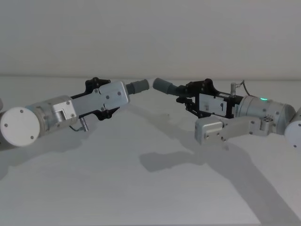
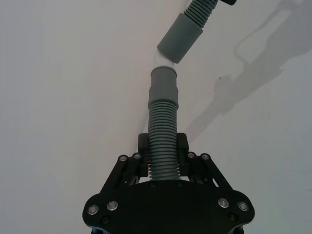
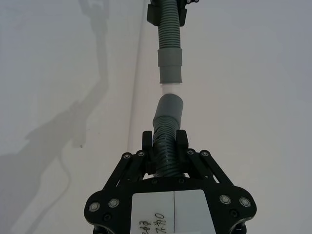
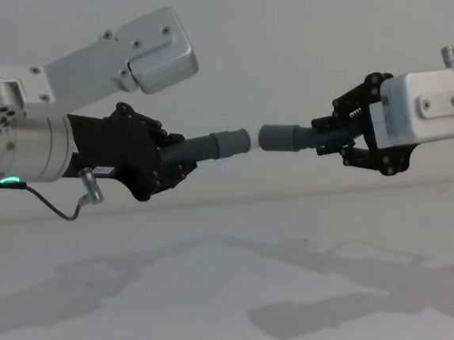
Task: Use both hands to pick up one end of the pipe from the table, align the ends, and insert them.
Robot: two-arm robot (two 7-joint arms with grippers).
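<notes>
Pipe halves hang above the bench point(image 4: 238, 296), cuffs nearly touching: my left gripper point(image 4: 180, 160) clenches the whitish-tipped piece point(image 4: 209, 146), my right gripper point(image 4: 337, 138) the other piece point(image 4: 288, 137).

We see a plain pale wall point(image 1: 150, 33) across the top of the head view. In the lower half of that frame lie soft grey shadows point(image 1: 160, 162), the darkest patch just below the centre.
</notes>
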